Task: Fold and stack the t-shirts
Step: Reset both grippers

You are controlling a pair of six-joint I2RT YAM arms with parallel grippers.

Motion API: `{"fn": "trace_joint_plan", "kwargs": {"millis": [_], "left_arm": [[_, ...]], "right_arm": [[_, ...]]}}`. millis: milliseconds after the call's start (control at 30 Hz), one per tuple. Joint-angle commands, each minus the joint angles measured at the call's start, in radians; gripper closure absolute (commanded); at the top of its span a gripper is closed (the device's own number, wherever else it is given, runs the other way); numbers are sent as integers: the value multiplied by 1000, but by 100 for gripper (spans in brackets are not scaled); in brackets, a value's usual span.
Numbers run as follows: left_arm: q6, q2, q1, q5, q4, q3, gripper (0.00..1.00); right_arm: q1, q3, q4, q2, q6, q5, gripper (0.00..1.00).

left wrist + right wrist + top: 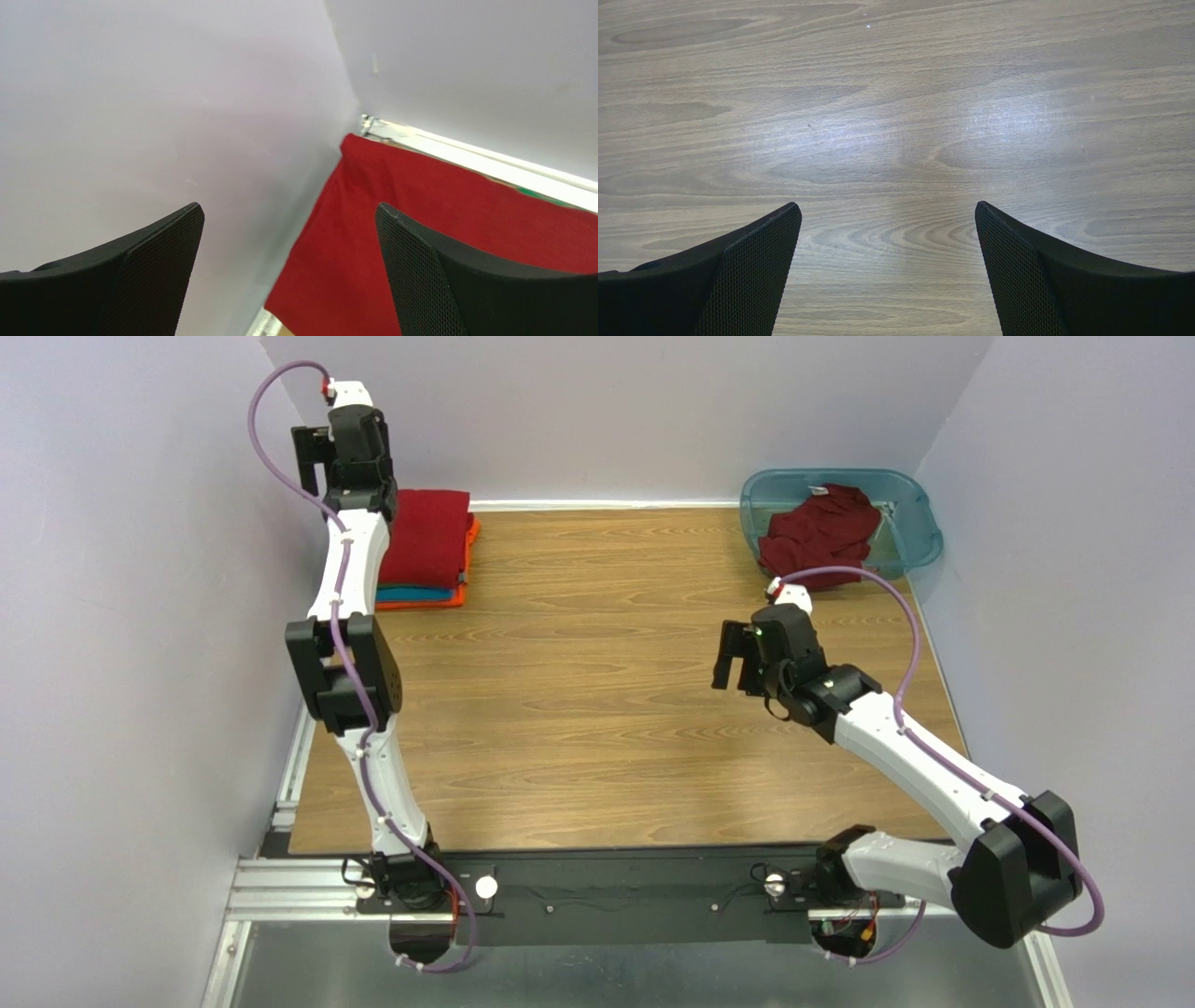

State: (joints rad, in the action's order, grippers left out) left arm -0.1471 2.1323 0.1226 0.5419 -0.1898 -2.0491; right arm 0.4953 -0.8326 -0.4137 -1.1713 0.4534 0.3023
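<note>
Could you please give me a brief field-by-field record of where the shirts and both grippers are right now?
stack: folded shirts at the far-left corner of the table, dark red on top
tub: teal tub at the far right
loose shirt: crumpled dark red shirt in the tub
left gripper: near the wall, at the stack's edge, jaws open, empty
right gripper: over bare table, jaws open, empty

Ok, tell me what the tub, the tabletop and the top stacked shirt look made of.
Tub: seemingly teal plastic, glossy; its walls look see-through. Tabletop: wood or wood-look laminate; grain lines, a soft sheen. Top stacked shirt: dark red matte cloth, likely cotton; soft, rounded folds.
</note>
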Motion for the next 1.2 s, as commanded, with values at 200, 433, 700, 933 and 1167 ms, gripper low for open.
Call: {"fn": "trace_joint_plan", "kwargs": {"millis": [200, 433, 700, 933, 1167], "left_arm": [[227, -360, -26, -339, -34, 135, 2], [307, -567, -170, -370, 15, 300, 2], [426, -854, -366, -339, 183, 752, 2], [577, -1175, -459, -358, 302, 1149, 2], [673, -1328, -555, -330, 303, 1409, 2]], "right_arm": [[-1, -10, -20, 50, 13, 24, 0], [-3, 18, -22, 71, 39, 6, 0], [-3, 70, -22, 150, 88, 40, 0], [-3, 144, -10, 185, 131, 130, 0], [-3, 217, 12, 237, 235, 231, 0]]}}
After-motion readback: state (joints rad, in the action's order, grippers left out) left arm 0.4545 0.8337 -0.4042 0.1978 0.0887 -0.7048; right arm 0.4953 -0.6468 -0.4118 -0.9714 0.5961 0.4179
